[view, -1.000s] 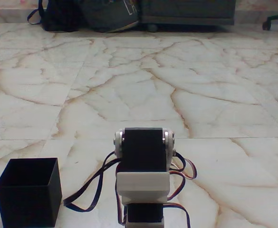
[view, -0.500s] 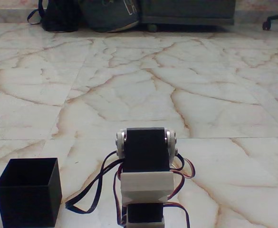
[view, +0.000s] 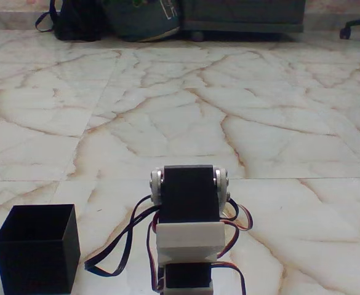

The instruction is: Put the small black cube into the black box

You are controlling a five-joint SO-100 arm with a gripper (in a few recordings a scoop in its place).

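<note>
The gripper fingers are hidden behind the arm (view: 188, 230) in the fixed view, so their opening and any held load cannot be determined. The arm is seen at bottom centre as a black servo block in a white bracket, with looped cables (view: 121, 246) draped to either side.

One black box (view: 37, 249) is seen at lower left, upright and open-topped, standing on the marble floor (view: 186, 110) just left of the cables. Its interior is dark; contents cannot be made out.

The small black cube cannot be located. Bags (view: 115, 18) are seen at the far wall.
</note>
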